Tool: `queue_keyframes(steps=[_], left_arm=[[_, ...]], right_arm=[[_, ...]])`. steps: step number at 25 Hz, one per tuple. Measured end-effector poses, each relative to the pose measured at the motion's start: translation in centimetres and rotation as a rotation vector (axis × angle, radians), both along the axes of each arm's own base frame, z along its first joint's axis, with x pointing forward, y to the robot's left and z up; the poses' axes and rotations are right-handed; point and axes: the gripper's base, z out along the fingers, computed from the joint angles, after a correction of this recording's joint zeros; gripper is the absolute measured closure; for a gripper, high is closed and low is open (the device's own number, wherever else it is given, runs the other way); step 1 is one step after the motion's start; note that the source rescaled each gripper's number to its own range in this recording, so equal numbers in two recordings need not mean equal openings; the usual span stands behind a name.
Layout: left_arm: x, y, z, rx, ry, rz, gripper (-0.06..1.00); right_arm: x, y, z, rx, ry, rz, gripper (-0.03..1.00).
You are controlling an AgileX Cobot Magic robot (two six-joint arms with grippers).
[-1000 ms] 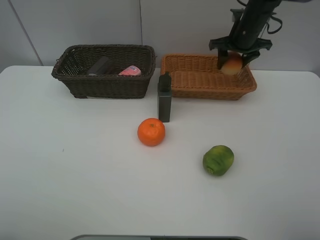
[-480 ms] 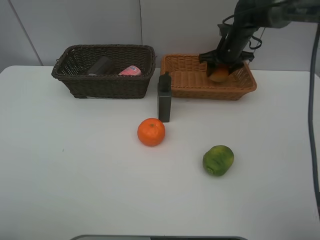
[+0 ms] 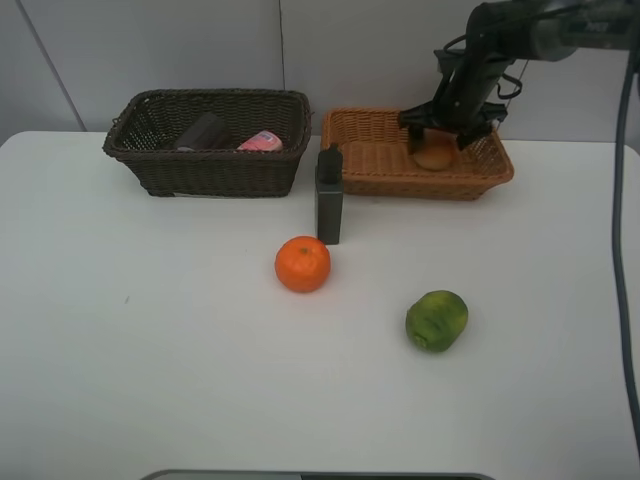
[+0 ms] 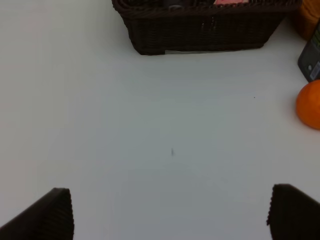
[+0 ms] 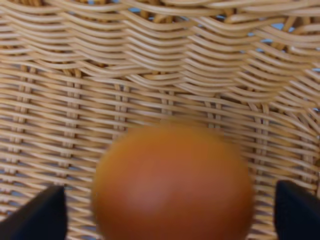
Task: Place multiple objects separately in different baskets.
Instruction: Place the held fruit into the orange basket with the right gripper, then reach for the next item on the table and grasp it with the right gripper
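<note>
White counter (image 3: pixel 150 350) and a grey panelled wall (image 3: pixel 150 50) frame the scene as the right end effector (image 3: pixel 440 128) hangs over the far right end of the orange-tan basket (image 3: pixel 380 175), its jaws spread wide and gripping nothing. Seen from the right wrist, its dark fingertips (image 5: pixel 45 212) stand well out to either side of the red-yellow peach (image 3: pixel 436 153), with bare wicker showing in the gap on each side. The fruit, blurred in that view, rests on the basket's woven floor directly beneath the end effector. Just in front of the gap between the two baskets, the tall dark grey bottle (image 3: pixel 328 200) stands upright on the counter, close to the near left corner of the orange-tan basket. The orange (image 3: pixel 302 264) sits near the bottle's base, toward the front of the counter, and the green fruit (image 3: pixel 436 320) lies farther forward and to the right, well apart from both. To the left, the deeper dark brown basket (image 3: pixel 210 170) holds the dark grey cylindrical object lying on its side, with the pink squeeze bottle (image 3: pixel 261 142) beside it. The left end effector (image 4: pixel 172 212), seen only from its own wrist, hovers over bare counter in front of the dark brown basket, jaws fully apart and empty.
</note>
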Motion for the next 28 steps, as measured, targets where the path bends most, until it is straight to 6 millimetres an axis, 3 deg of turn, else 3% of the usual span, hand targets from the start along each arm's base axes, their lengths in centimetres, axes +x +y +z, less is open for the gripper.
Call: queue_keyframes(steps=[6,14,20,28], left_arm=[[0.0,0.0,0.0,0.000,0.000,0.000,-0.02],[0.0,0.0,0.0,0.000,0.000,0.000,-0.02],[0.0,0.0,0.0,0.000,0.000,0.000,-0.02],[0.0,0.0,0.0,0.000,0.000,0.000,-0.02]], right_arm=[[-0.3,-0.1,0.4,-0.005,0.024,-0.003,-0.03],[-2.2,-0.5,5.4,-0.011,0.033,-0.017,-0.03],[-7.2,-1.5,6.5,-0.005,0.087,-0.053,-0.03],[-15.9,-1.9,7.4,0.057,0.108,-0.138,-0.03]])
